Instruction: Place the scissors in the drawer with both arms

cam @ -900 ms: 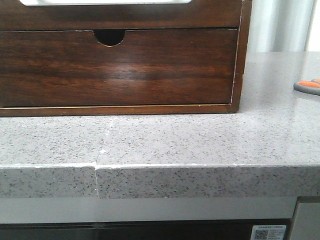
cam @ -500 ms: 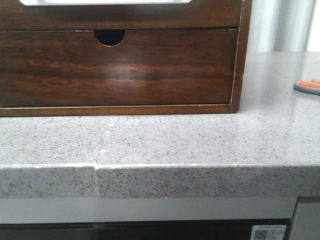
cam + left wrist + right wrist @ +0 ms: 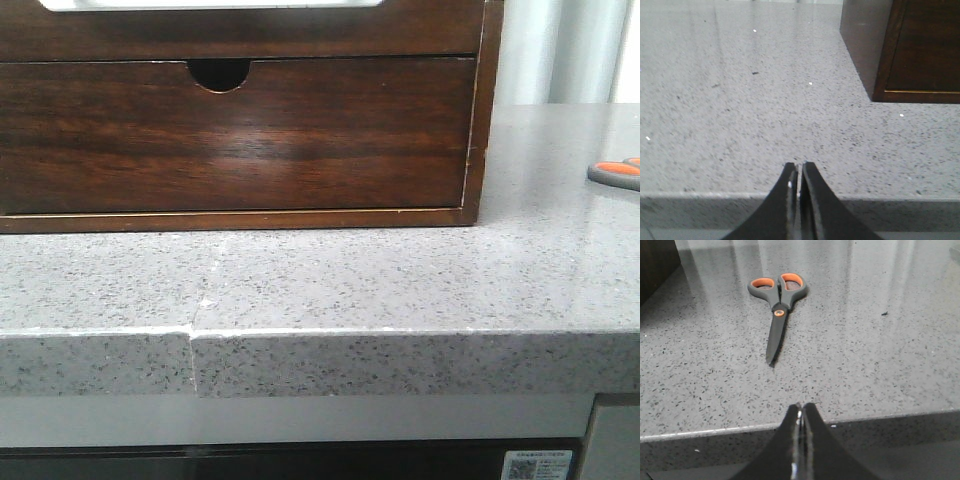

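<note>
The scissors [image 3: 777, 300] lie flat on the grey speckled counter, orange-lined handles away from my right gripper [image 3: 800, 407] and the closed blades pointing toward it. Only their handles show at the far right edge of the front view [image 3: 618, 172]. My right gripper is shut and empty, over the counter's front edge, short of the blade tip. My left gripper [image 3: 799, 167] is shut and empty at the counter's front edge, apart from the cabinet. The drawer [image 3: 240, 30] with the wide pale cutout is the upper one, closed and cut off by the top of the front view.
The wooden cabinet [image 3: 484, 120] stands on the counter [image 3: 400, 280]; its corner shows in the left wrist view [image 3: 880, 60]. Below the task drawer is a closed drawer with a half-round notch [image 3: 219, 73]. The counter has a seam near its front edge [image 3: 192, 350].
</note>
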`<action>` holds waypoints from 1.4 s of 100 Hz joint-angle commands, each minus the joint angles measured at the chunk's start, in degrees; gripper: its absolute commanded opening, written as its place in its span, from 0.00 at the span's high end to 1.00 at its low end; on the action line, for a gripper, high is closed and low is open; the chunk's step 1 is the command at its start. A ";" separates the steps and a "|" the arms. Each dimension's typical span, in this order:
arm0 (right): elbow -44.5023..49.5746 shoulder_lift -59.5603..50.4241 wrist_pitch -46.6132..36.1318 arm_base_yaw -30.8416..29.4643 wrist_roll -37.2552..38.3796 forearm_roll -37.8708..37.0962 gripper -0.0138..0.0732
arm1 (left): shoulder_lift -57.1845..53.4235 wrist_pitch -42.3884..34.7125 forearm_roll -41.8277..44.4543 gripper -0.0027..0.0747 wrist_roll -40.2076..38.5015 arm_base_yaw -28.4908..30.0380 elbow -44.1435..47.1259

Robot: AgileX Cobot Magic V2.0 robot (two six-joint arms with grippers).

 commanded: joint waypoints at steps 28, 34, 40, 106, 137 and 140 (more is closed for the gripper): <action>1.66 -1.03 -0.57 -0.29 -0.71 -1.56 0.91 | -1.61 -17.30 11.21 0.99 -0.06 -0.39 1.16; 1.66 -1.03 -0.57 -0.29 -0.71 -1.56 0.91 | -1.61 -18.30 11.09 0.99 -0.06 -0.39 1.16; 1.66 -1.03 -0.57 -0.29 -0.71 -1.56 0.91 | -1.61 -19.14 11.09 0.99 -0.06 -0.39 1.16; 1.66 -1.03 -1.04 -0.29 -0.71 -5.60 0.91 | -1.61 -18.43 3.75 0.99 -0.16 -0.39 1.16; 1.66 -1.03 -14.70 -0.29 -0.46 4.45 0.91 | -1.61 -20.25 -2.27 0.99 -0.27 -0.39 1.16; 1.66 -1.03 -15.81 -0.29 -0.46 4.61 0.91 | -1.61 -20.93 -4.10 0.99 -0.27 -0.39 1.16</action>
